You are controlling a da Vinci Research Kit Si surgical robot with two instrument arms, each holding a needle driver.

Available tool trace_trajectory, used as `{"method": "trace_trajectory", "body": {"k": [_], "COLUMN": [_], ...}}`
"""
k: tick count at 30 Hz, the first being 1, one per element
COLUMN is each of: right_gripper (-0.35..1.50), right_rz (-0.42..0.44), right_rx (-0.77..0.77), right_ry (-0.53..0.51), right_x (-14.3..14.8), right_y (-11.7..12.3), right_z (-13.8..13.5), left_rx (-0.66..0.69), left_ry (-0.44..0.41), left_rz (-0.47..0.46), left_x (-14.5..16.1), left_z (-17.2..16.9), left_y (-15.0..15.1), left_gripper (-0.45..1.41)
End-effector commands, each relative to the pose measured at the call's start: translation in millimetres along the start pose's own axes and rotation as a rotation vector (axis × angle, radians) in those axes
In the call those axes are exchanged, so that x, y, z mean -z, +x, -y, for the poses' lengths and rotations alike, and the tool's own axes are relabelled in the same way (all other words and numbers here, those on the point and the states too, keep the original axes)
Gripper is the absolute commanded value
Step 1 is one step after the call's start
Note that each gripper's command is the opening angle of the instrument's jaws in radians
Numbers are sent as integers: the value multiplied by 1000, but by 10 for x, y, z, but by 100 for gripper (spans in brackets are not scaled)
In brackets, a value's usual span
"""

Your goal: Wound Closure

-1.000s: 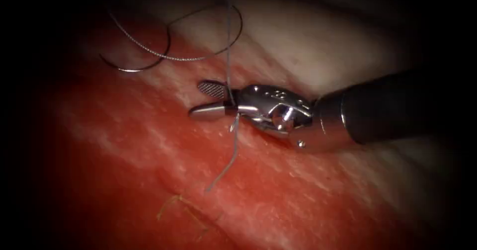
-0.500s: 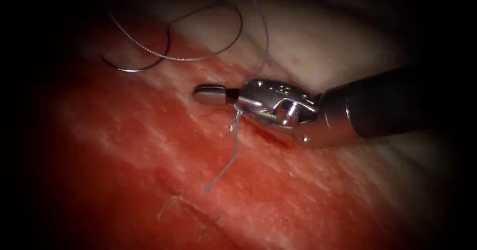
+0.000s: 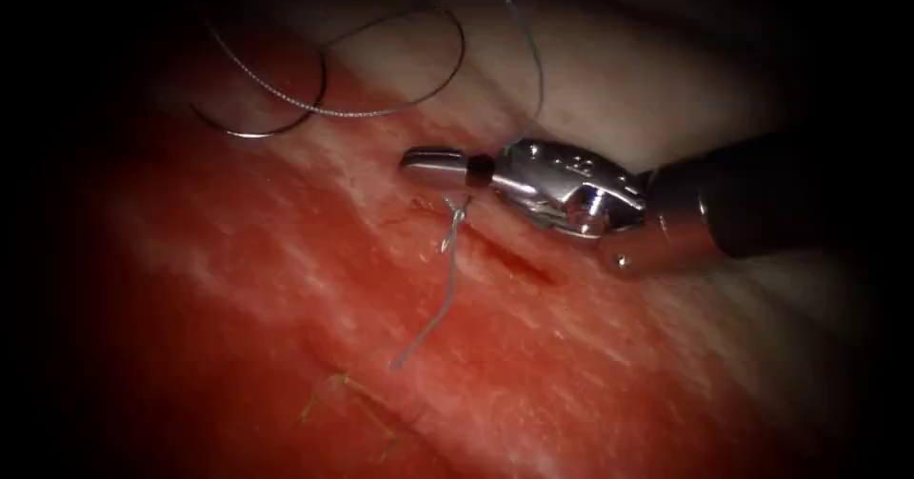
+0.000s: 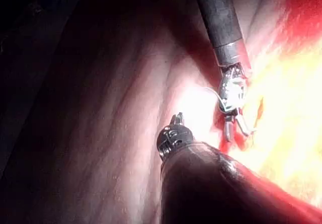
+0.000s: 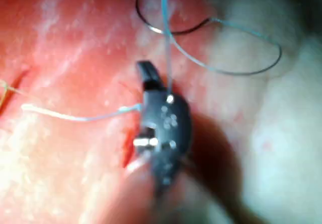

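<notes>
My right tool's jaws [image 3: 419, 160] are closed. As best I can judge in this dim view, they have cut the thread [image 3: 538, 69] just above the knot [image 3: 455, 214] and hold none of it. From behind the tool the long thread rises in a curve out of the endoscope view. Below the knot, a pale cut tail [image 3: 438, 308] trails down across the tissue [image 3: 619, 374]. The knot sits at the left end of the cut [image 3: 519, 262], and the jaws hover just above it. The needle [image 3: 257, 134] lies free on the tissue, well to the left of the cut. Neither tool holds it, it appears not to be in the tissue, and loose loops of thread lie around it. My left tool [image 4: 177, 119] hangs over pale tissue, apart from the cut, holding the long thread.

My worry is the loose thread. The loose loops could catch on the tool's wrist. A tug could also drag the unheld needle across the tissue and scratch it.

Nothing here serves as a container: needle and thread lie straight on the tissue.
</notes>
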Motion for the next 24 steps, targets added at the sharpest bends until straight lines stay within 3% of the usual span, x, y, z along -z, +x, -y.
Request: {"method": "trace_trajectory", "body": {"k": [1, 11, 18, 22, 24], "right_gripper": [109, 116, 119, 121, 121], "right_rz": [7, -22, -46, -51, -52], "right_rx": [8, 7, 10, 14, 17], "right_ry": [-12, -98, -155, -180, -191], "right_x": [21, 159, 212, 222, 221], "right_y": [-2, 18, 19, 17, 15], "right_z": [-7, -40, -57, -61, -60], "left_rx": [-3, 5, 87, 199, 202], "left_ry": [3, 13, -20, -46, -52], "left_rz": [1, 9, 35, 22, 13], "left_x": [-9, -49, -79, -85, -84], "left_z": [1, 3, -3, -4, -4], "left_y": [-3, -40, -82, -94, -95], "left_gripper": [-45, -45, -45, 96, 120]}}
